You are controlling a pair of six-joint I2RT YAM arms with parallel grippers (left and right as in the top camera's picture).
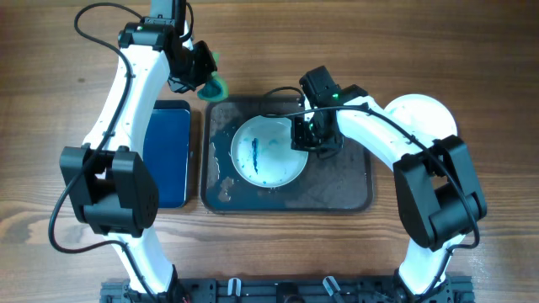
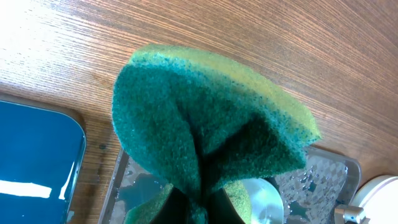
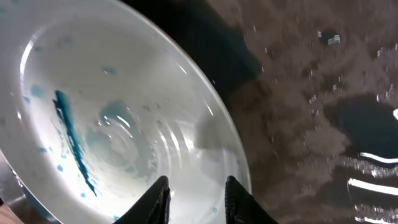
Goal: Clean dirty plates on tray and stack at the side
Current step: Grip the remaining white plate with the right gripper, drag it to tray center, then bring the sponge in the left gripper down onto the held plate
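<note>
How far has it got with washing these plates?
Looks done: a white plate lies beside the tray, partly under the right arm; how many are stacked there I cannot tell. In hand: the left pincer grips a green sponge off the tray's corner, and the right pincer stands open over the rim of a blue-streaked plate on the tray. Left: wiping that plate and stacking it.
</note>
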